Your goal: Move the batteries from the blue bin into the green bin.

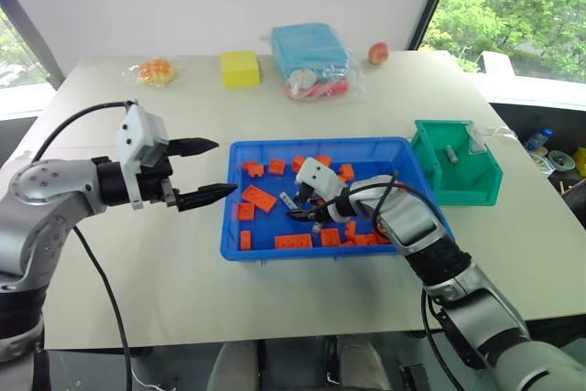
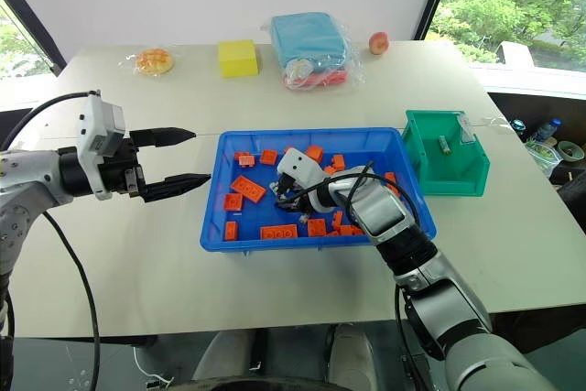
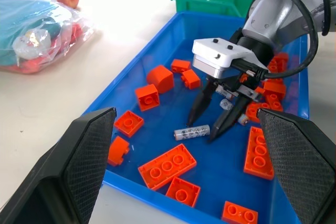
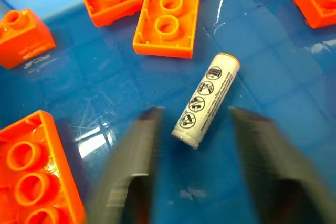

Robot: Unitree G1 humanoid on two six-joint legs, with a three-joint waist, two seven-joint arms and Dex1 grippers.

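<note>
Right gripper (image 3: 209,123) is down in the blue bin (image 1: 240,249), fingers apart astride a battery (image 4: 206,100), not clamped. Next, pinch and lift toward the green bin (image 1: 474,185). Left gripper (image 1: 212,168) hovers, fingers apart.

Orange bricks (image 1: 259,197); yellow block (image 1: 240,69), peach (image 1: 378,52) on table (image 1: 137,272).

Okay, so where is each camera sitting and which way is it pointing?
Head, both eyes: forward and down over the blue bin and green bin; the left arm and right arm show.
Left wrist: along the left gripper's open fingers into the blue bin, at the right gripper.
Right wrist: down between its own fingers at a battery.
Shared: both wrist views show that battery.
</note>
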